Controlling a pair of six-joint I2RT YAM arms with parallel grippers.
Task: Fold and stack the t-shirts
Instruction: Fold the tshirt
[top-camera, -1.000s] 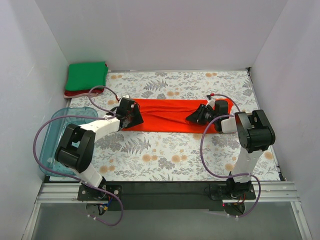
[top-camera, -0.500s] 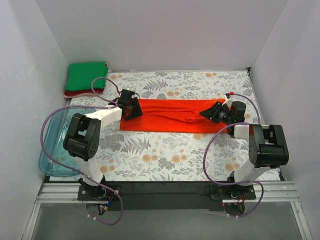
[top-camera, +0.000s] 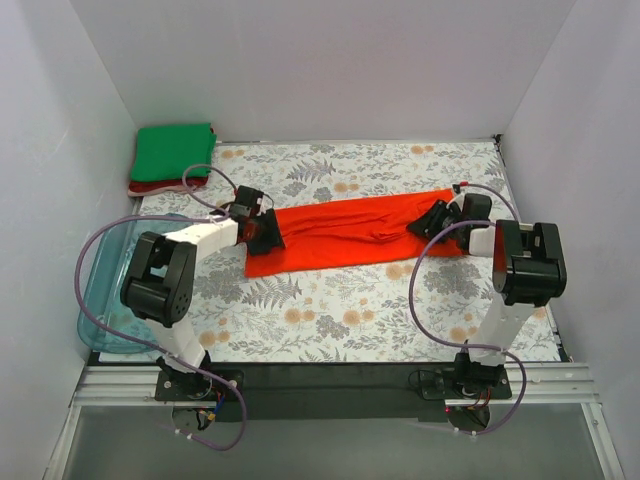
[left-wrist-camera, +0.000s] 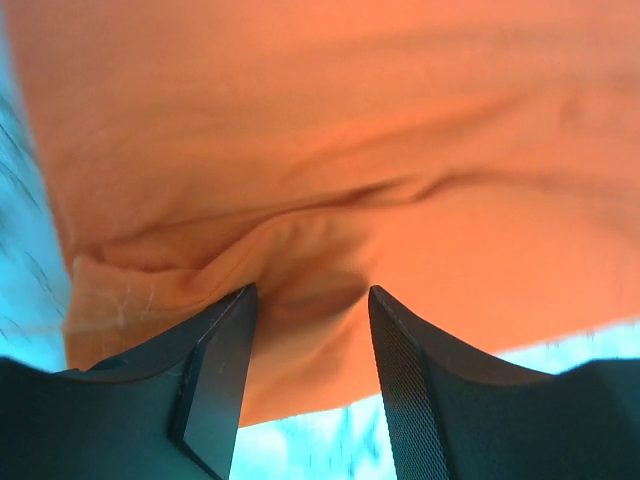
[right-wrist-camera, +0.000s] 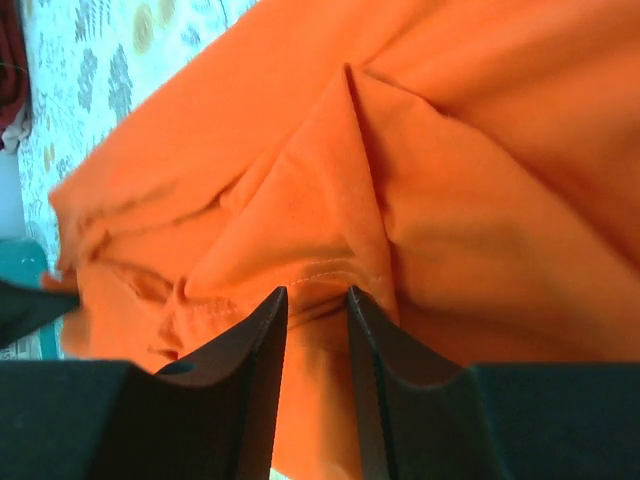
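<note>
Left claw is hovering part open over the left end of the orange-red t-shirt. On its wrist cam I'm seeing cloth puckering up between the fingers, with wrinkles converging into the gap. The right claw is pinching the other end, a stitched hem fold sitting tight between its narrow-set fingers.

I'm reading the shirt as folded into one long narrow strip, bright and plain, lying flat on the floral table with soft lengthwise creases toward the right. Its long axis is running left to right across the middle of the table and tilting: the right end is sitting farther back, and the left end is nearer the arm bases and a bit wider.

The green t-shirt is resting as a folded square on the dark red t-shirt in the far left corner, well apart from the strip. The blue tub is sitting at the near left edge.
</note>
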